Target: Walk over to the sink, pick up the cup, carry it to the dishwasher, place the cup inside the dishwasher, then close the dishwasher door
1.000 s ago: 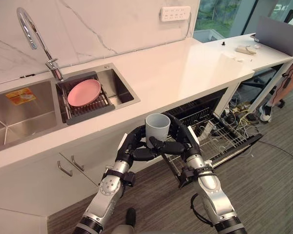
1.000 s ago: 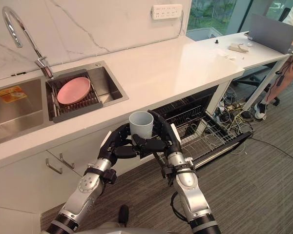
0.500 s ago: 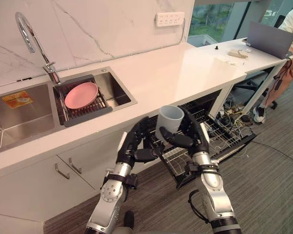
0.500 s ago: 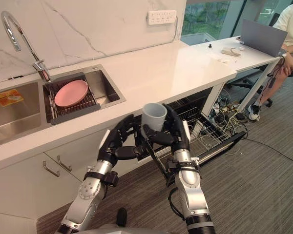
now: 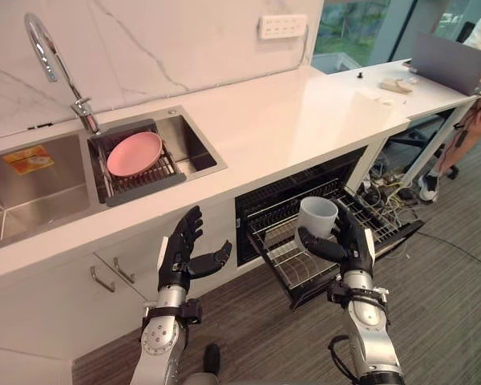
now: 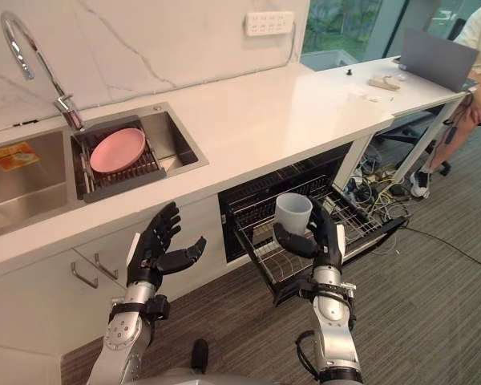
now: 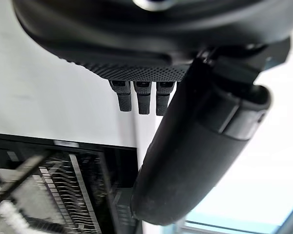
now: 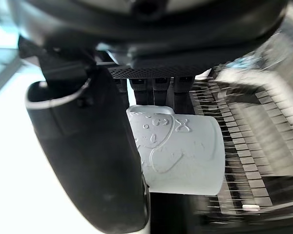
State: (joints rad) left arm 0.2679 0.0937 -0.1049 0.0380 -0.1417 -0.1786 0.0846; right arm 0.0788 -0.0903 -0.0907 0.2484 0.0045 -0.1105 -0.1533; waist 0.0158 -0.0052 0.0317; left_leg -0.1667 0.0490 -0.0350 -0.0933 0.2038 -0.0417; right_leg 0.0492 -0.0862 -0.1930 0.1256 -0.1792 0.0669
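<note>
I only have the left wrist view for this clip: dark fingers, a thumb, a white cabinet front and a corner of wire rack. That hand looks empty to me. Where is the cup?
Observer: The cup is in the right hand, upright, with thumb and fingers curled round it.
Operator: Is it in the dishwasher yet?
Observer: Not set down, as far as I can see; it looks held above the pulled-out rack.
Operator: And the door?
Observer: The dishwasher door is folded down, open, beneath that rack.
</note>
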